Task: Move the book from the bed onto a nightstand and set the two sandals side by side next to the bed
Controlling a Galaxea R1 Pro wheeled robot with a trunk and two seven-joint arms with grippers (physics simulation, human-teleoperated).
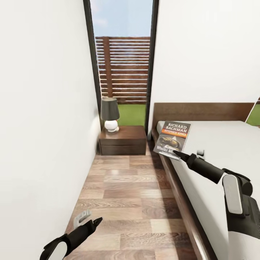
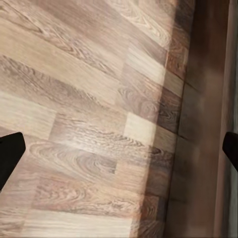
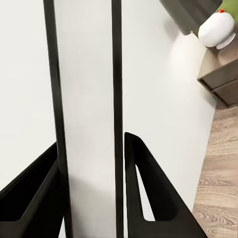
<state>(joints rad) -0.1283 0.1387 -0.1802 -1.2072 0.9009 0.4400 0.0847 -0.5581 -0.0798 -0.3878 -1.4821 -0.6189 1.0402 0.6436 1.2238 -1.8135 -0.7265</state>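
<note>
- The book [image 1: 173, 140] is held by the right gripper [image 1: 176, 155] at its lower edge, lifted clear of the bed [image 1: 216, 151] near the mattress corner and tilted so the cover faces the head camera
- In the right wrist view the pale edge of the book [image 3: 87, 114] is seen clamped between the two dark fingers [image 3: 148, 193], which are closed down to the thickness of the book
- The left gripper [image 1: 87, 221] hangs low over the wood floor [image 1: 126, 195] with nothing between its fingers; in the left wrist view the fingertips [image 2: 10, 153] sit at opposite edges of the picture, so they are judged wide open
- The nightstand [image 1: 122, 140] stands under the window [image 1: 122, 61], beyond the bed corner, with the lamp [image 1: 110, 114] on the wall-side part of its top
- The step in hand is judged to be the carry to the nightstand; the bare part of the top on the bed side should be aimed for, well apart from the lamp
- Since only one edge is pinched, the book should be moved slowly and laid flat before release
- The sandals are not yet dealt with
</note>
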